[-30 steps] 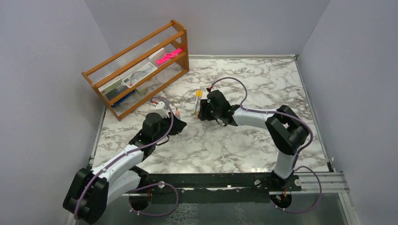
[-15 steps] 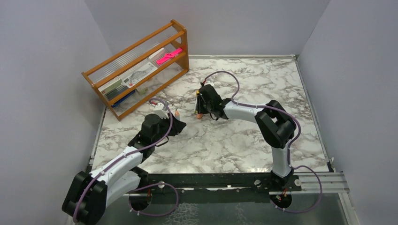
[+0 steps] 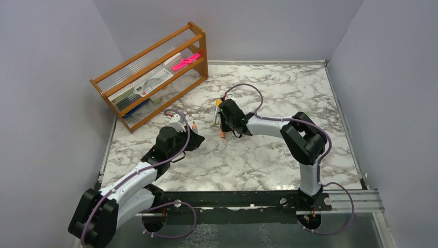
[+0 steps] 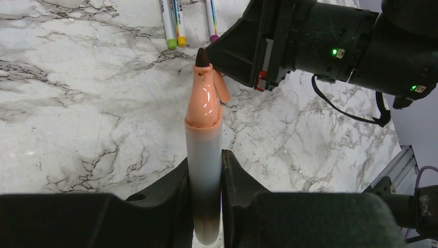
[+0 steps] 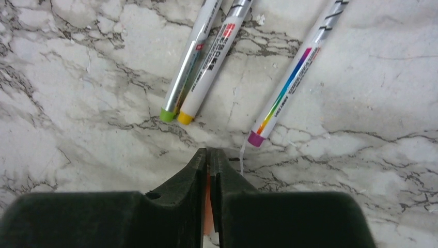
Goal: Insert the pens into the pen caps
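My left jaws are clamped on the pale barrel of the orange-pink pen (image 4: pixel 204 155). In the left wrist view its orange-pink end and dark tip stick out past them toward 12 o'clock. My right jaws are pressed nearly together on a thin sliver of the orange-pink cap (image 3: pixel 222 134), low over the marble bench (image 3: pixel 289 103). From above, that cap sits at 3 o'clock of the held pen, near it but apart.

In the right wrist view, three more pens lie flat on the bench just beyond my right jaws, coloured ends toward me. The green-ended pen (image 5: pixel 187 67) and yellow-ended pen (image 5: pixel 209 62) lie side by side at 12 o'clock, and the purple-ended pen (image 5: pixel 292 77) lies apart at 1 o'clock. From above, a wooden rack (image 3: pixel 150 51) stands at 10 o'clock, a bright pink item (image 3: pixel 186 61) on its shelf.
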`<state>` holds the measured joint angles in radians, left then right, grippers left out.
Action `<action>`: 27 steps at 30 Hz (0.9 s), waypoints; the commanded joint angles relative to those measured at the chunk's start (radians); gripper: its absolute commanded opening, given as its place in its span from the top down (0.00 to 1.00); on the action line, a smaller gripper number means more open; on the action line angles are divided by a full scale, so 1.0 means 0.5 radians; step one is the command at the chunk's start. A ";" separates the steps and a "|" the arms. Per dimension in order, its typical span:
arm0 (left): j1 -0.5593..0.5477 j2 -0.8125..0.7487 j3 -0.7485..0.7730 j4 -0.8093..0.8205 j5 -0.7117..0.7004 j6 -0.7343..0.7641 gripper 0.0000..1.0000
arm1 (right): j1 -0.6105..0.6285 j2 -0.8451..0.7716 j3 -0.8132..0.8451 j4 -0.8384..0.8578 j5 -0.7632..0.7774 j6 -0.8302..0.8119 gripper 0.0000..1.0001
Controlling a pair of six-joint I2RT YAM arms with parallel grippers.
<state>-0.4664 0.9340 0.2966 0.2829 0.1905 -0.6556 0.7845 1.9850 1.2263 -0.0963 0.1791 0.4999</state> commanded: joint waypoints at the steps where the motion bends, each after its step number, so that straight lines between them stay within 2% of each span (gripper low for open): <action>1: 0.009 -0.048 -0.031 0.042 -0.010 0.016 1.00 | 0.042 -0.130 -0.111 -0.002 0.061 0.006 0.90; 4: 0.009 -0.055 -0.041 0.046 -0.003 0.010 1.00 | 0.048 -0.179 -0.138 0.011 0.078 -0.005 0.73; 11: 0.008 -0.055 -0.040 0.061 0.015 0.010 1.00 | 0.100 -0.178 -0.072 -0.087 0.157 -0.033 0.56; 19: 0.009 -0.074 -0.062 0.079 0.019 0.007 1.00 | 0.179 -0.126 -0.005 -0.311 0.311 0.046 0.56; 27: 0.007 -0.092 -0.105 0.106 0.019 -0.006 1.00 | 0.238 -0.096 0.021 -0.460 0.420 0.091 0.60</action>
<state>-0.4664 0.9035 0.2657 0.2932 0.1913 -0.6563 0.8906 1.9259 1.2064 -0.2646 0.3183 0.5186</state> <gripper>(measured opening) 0.214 0.420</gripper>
